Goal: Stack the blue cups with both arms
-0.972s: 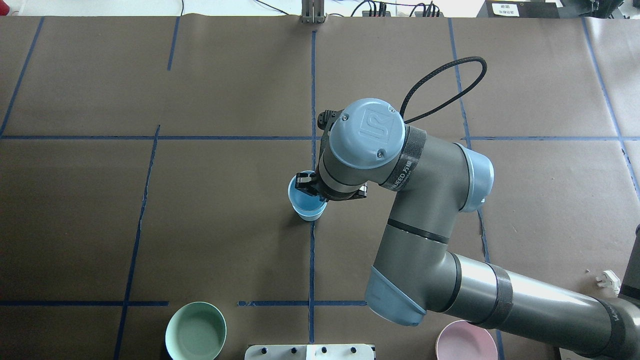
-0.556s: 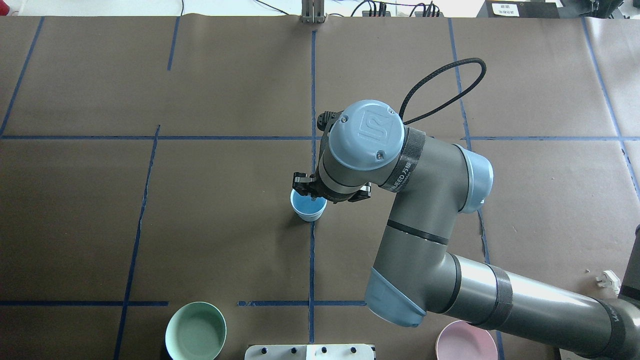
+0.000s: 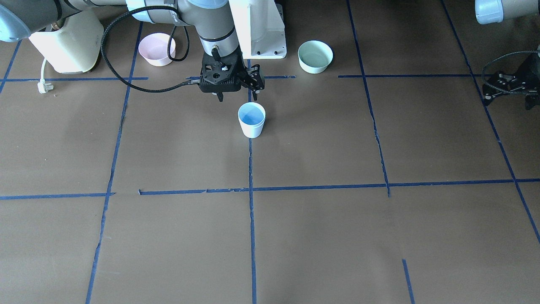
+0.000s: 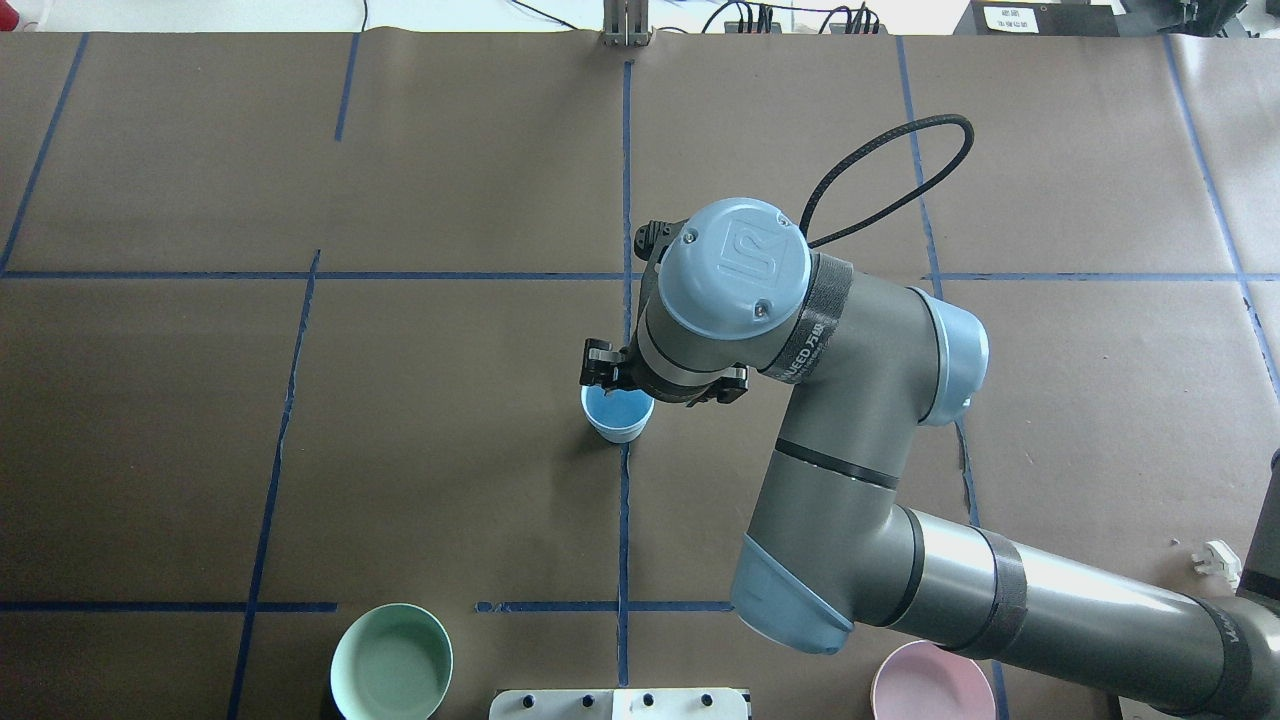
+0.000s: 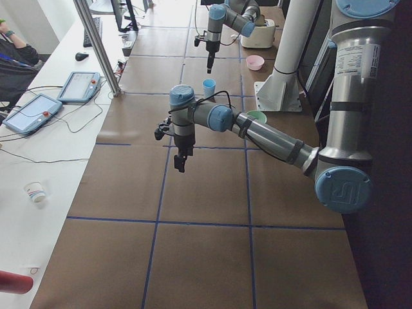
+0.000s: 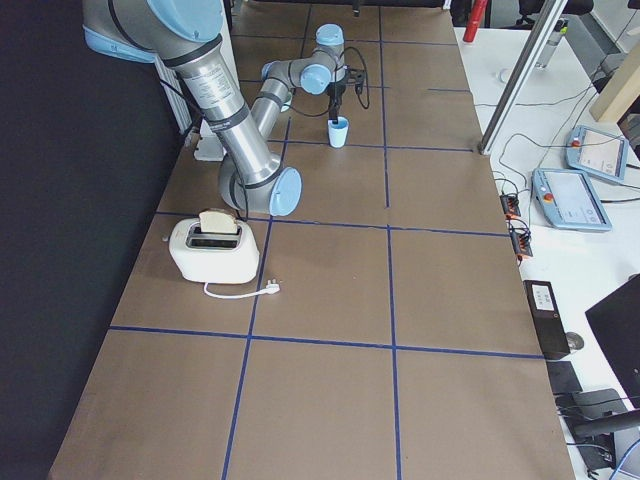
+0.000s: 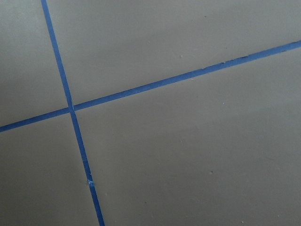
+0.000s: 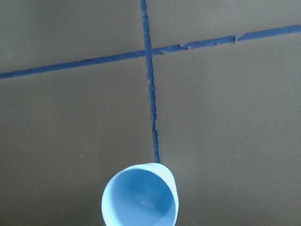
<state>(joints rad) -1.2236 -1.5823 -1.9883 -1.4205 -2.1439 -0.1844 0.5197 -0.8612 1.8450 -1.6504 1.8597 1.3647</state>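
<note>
The blue cups (image 4: 617,415) stand upright at the table's middle on a blue tape line, one nested in the other. They also show in the front view (image 3: 251,120). The right wrist view shows the bright blue inside (image 8: 139,197) with a second rim edge on its right. My right gripper (image 4: 665,375) hangs just above and behind the cups in the front view (image 3: 238,89), open and empty, touching nothing. My left gripper (image 3: 506,86) sits far off at the table's left end, points down and is only partly seen. Its wrist view shows bare table.
A mint-green bowl (image 4: 391,662) and a pink bowl (image 4: 925,685) stand near the robot's white pedestal (image 3: 257,25). A toaster (image 3: 65,40) with a loose plug (image 4: 1217,557) sits at the right end. Blue tape lines grid the brown table.
My right gripper let go of the upper cup's rim and opened wide. The cup dropped into the lower one. The gripper now stands slightly clear of the rim.
</note>
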